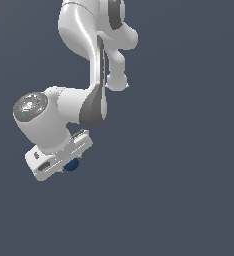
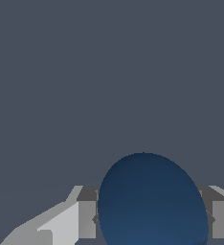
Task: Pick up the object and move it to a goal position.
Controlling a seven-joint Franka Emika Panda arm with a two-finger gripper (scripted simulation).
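Observation:
The small dark blue ball sits just under the white hand of my arm, mostly hidden by it in the exterior view. In the wrist view the ball is large and smooth, held between the two grey fingers, which press against its sides. My gripper is shut on the ball, toward the exterior view's left and lower half. The fingertips themselves are hidden behind the hand in the exterior view.
A plain dark grey surface fills both views. The white arm reaches down from the top of the exterior view. No other objects show.

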